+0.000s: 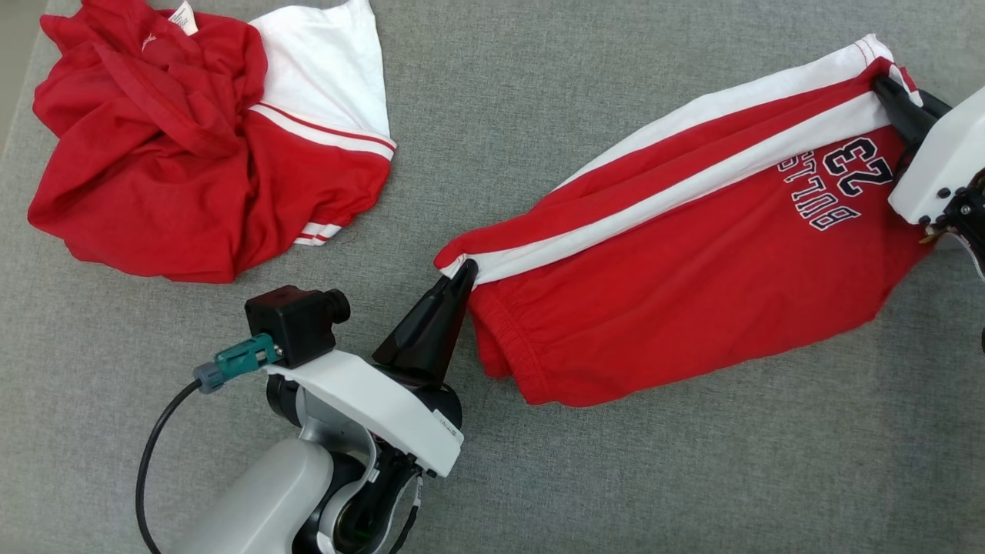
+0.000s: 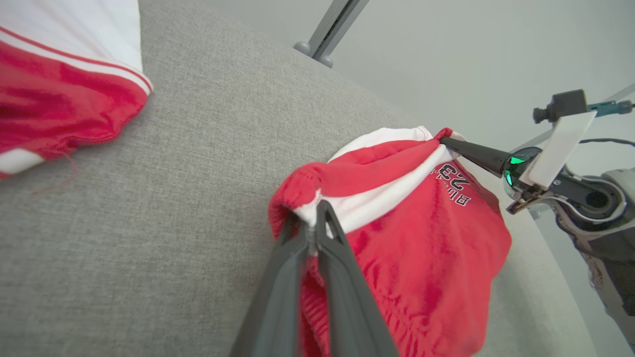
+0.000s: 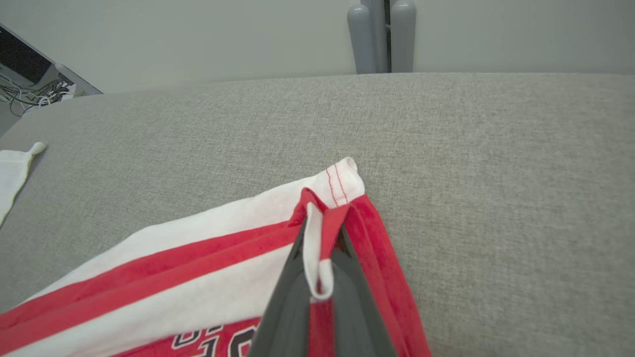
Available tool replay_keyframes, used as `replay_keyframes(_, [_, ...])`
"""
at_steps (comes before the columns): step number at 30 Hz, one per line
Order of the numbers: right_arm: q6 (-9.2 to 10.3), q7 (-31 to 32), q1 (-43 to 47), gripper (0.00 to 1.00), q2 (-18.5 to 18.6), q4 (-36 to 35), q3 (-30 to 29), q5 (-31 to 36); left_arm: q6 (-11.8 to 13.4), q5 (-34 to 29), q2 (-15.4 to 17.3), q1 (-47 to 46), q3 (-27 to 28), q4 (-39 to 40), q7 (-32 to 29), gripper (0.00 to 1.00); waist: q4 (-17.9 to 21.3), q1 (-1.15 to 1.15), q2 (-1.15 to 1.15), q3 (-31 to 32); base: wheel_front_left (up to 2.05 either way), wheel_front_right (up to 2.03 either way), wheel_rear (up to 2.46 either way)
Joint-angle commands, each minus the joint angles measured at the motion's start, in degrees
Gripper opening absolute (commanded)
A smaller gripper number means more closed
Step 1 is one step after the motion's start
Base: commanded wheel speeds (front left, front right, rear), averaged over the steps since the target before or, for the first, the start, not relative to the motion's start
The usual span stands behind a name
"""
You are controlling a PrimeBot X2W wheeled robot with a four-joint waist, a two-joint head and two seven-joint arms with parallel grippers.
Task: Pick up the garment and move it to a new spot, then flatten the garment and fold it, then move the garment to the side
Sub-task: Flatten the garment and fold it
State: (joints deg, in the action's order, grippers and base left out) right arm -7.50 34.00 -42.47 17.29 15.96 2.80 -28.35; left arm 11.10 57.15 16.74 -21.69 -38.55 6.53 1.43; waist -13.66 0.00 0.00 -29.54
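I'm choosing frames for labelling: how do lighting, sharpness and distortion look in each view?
Head view: even soft light, no glare, print on the shorts sharp. Left wrist view: wide-angle bending curves the grey surface. Right wrist view: flat light, stitching sharp, fingers of the right gripper slightly soft.

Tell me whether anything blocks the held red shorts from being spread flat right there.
Nothing visible does. The left pincer and right pincer clamp the red white-striped fabric shorts; grey woven surface surrounds them. The crumpled red-and-white garment lies apart, far left.
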Motion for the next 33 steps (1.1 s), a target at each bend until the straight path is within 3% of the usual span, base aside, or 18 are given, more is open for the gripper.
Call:
replay_keyframes(1, [0.01,0.28,-1.02,0.00,0.74,0.44,0.14,0.20,-0.34,0.53,-0.19,-1.02,0.08,-0.53,-0.27,0.00,-0.17,0.00,0.00,-0.20,0.00,0.00,0.00])
replay_keyframes(3, [0.01,0.37,-1.80,0.00,1.00,0.85,0.42,0.44,-0.34,0.82,-0.55,-1.39,0.24,-1.11,-0.22,0.00,-0.35,0.00,0.00,-0.47,0.00,0.00,0.00])
replay_keyframes(4, [0.01,-0.24,-2.32,0.13,0.99,0.89,0.39,0.52,-0.17,1.26,-0.94,-1.45,0.57,-1.36,0.03,0.04,-0.42,0.00,0.00,-0.63,0.00,0.00,0.00])
replay_keyframes(5, [0.01,-1.05,-2.92,0.56,1.04,0.85,0.50,0.63,-0.26,1.53,-1.24,-1.61,0.83,-1.44,0.26,0.27,-0.49,0.00,0.00,-0.81,0.00,0.00,0.00])
replay_keyframes(6, [0.01,-1.70,-3.33,1.00,1.05,1.07,0.44,0.70,-0.39,1.61,-1.47,-1.78,1.13,-1.60,0.43,0.79,-0.55,0.00,0.00,-0.99,0.00,0.00,0.00])
replay_keyframes(7, [0.01,-2.25,-3.61,1.00,0.88,1.52,0.19,0.78,-0.28,1.80,-1.74,-1.79,1.38,-1.84,0.65,1.00,-0.60,0.00,0.00,-1.13,0.00,0.00,0.00])
replay_keyframes(16, [0.00,-5.53,-5.59,1.00,0.49,3.43,0.64,1.16,1.01,2.16,-3.25,-2.91,2.69,-4.17,1.89,1.00,-0.27,0.00,0.00,-1.72,0.00,0.00,0.00])
replay_keyframes(22, [0.00,-11.82,-4.51,1.00,1.43,2.28,1.95,-0.53,2.50,1.10,-2.28,-0.67,3.64,-4.17,3.71,1.00,0.74,0.00,0.00,-0.84,0.00,0.00,0.00])
replay_keyframes(28, [0.00,-16.64,1.11,1.00,5.59,0.36,5.55,2.45,5.83,-5.31,0.39,3.22,4.57,-1.87,10.48,1.00,2.05,0.00,0.00,2.60,0.00,0.00,0.00])
replay_keyframes(33, [0.00,-13.29,5.90,1.00,7.59,0.00,7.98,6.10,8.74,-12.88,1.29,8.09,5.68,-0.01,13.45,1.00,2.92,0.00,0.00,4.62,0.00,0.00,0.00])
